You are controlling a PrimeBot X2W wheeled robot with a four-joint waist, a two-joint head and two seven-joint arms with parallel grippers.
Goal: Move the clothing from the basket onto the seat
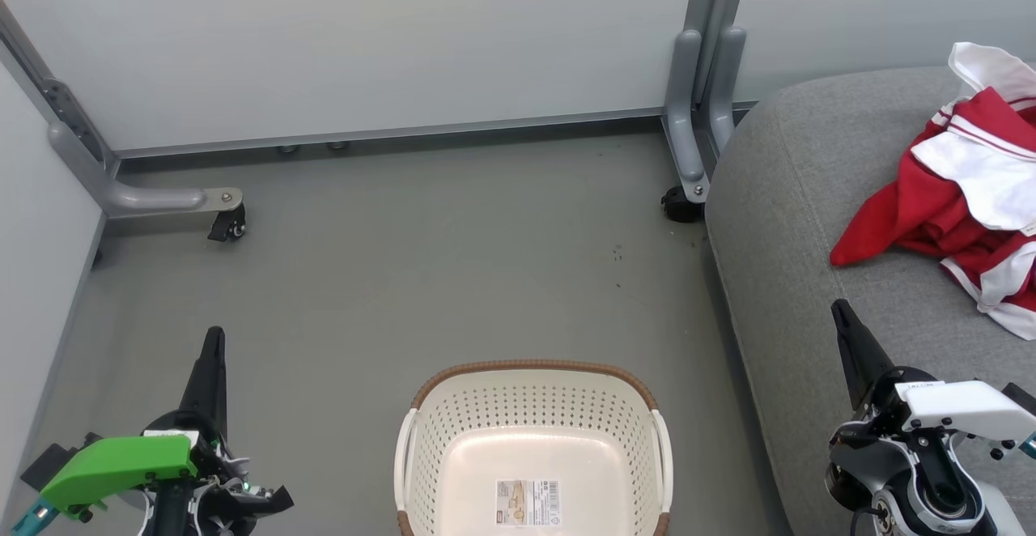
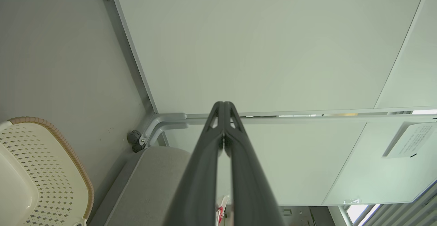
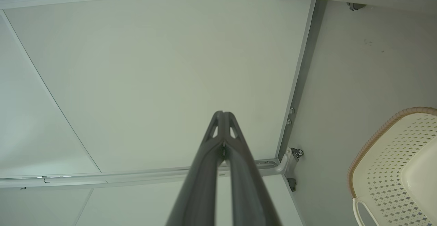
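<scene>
Left tool [image 1: 214, 340]: fingers pressed together, above grey floor [image 1: 421, 261]. Right tool [image 1: 842, 313]: likewise pressed together, at edge of large grey woven-fabric sofa seat [image 1: 793, 220]. Red-and-white striped fabric clothing [image 1: 947, 196]: heaped on that seat. Oval cream perforated plastic basket [image 1: 453, 435], brown-rimmed: on floor between tools, label on bare bottom. Pale partition panels [image 1: 364, 34] on castored grey feet [image 1: 154, 197] behind.

Open floor [image 1: 405, 261] lies left of and beyond the basket [image 1: 530, 366]; the seat [image 1: 793, 220] blocks its right side, partition panels [image 1: 364, 42] farther beyond.
</scene>
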